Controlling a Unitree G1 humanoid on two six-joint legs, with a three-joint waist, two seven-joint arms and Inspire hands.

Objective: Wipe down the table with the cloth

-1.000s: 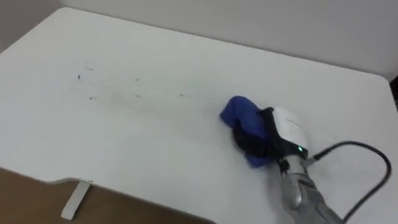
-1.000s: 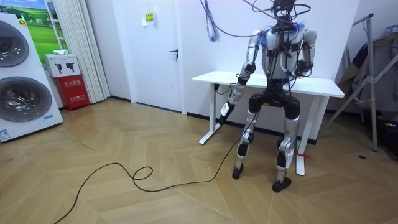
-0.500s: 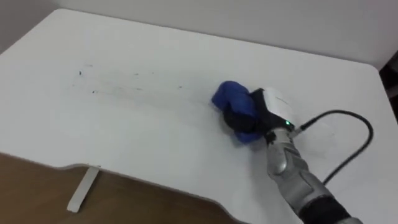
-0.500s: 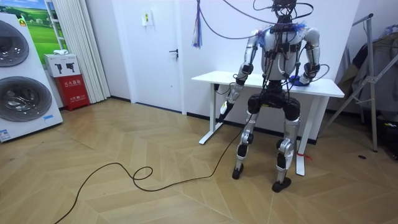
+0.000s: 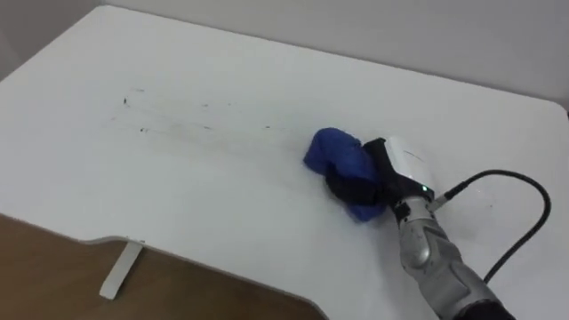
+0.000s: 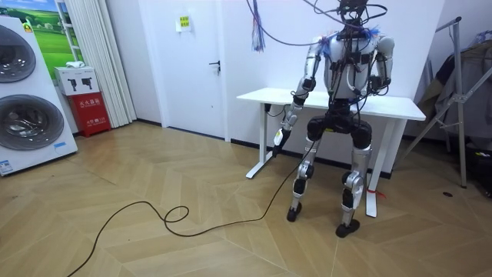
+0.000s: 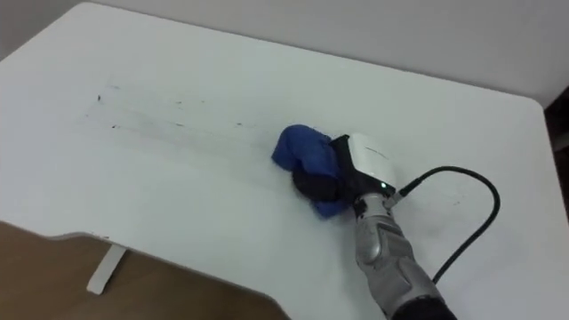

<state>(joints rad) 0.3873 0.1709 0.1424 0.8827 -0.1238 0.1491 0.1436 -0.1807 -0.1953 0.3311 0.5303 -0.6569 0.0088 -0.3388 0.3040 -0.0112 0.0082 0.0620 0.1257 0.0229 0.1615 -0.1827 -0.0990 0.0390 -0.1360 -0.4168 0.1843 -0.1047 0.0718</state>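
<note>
Blue cloth [image 5: 340, 158] apparently in right hand [image 5: 398, 169], left hand [image 6: 295, 96] at table [image 5: 187, 191]

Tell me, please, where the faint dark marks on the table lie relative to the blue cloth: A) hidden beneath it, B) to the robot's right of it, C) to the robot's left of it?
C: the dark marks streak the white table to the left of the blue cloth, which the right hand holds.
</note>
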